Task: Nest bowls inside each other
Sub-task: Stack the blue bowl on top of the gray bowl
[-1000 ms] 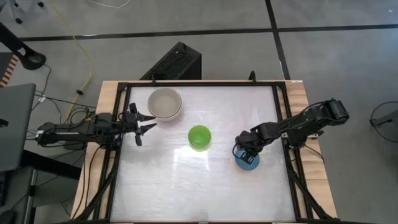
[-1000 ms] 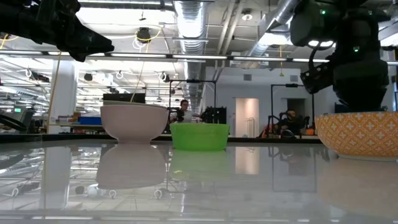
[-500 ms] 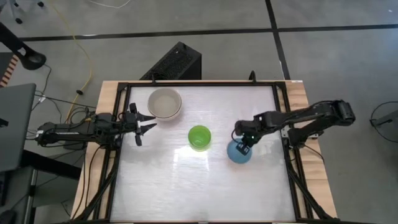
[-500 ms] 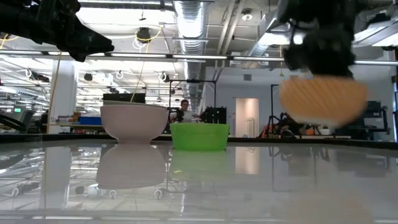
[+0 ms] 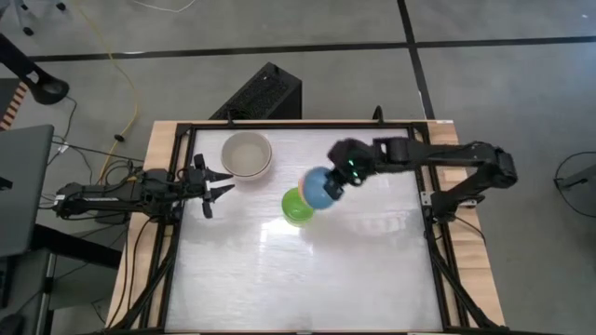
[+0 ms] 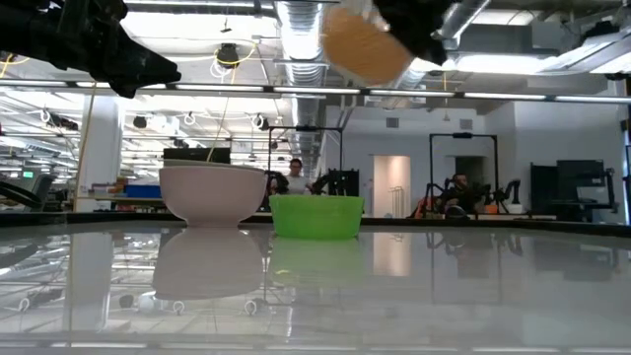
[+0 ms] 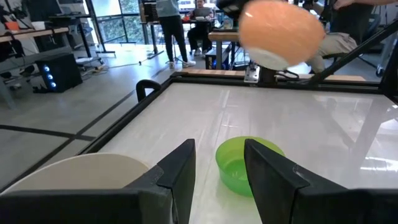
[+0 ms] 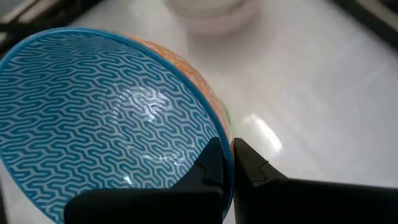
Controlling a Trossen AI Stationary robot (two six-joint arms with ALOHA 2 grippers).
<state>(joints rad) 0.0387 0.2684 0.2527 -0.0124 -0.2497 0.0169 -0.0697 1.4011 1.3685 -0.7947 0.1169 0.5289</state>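
A light blue bowl [image 5: 319,189], blue-patterned inside and orange outside [image 6: 365,44], hangs tilted high above the table, with my right gripper [image 5: 339,180] shut on it. It partly overlaps the bright green bowl [image 5: 297,208] in the high view. The green bowl rests on its base at mid-table. A cream-white bowl [image 5: 247,154] stands on its base at the far left. My left gripper [image 5: 212,183] waits open and level at the left edge, near the cream-white bowl; its wrist view shows the green bowl [image 7: 244,165] ahead. My right gripper holds the blue bowl by its rim [image 8: 214,124] on the side nearest the arm. One finger [image 8: 208,167] is inside the bowl and the other finger [image 8: 250,168] outside. The fingers slant down from the table's right. The bowl is lifted clear and tipped.
A black frame [image 5: 424,177] runs round the white tabletop. Bare tabletop [image 5: 307,279] stretches across the near half and the right side. Beyond the far edge the low view shows a workshop with people [image 6: 292,176] at a distance.
My right gripper has lifted the blue bowl off the table's right side. It has carried the bowl up and toward the left, over the green bowl. The gripper has tipped from pointing steeply down to a slant, and the bowl has tilted with it.
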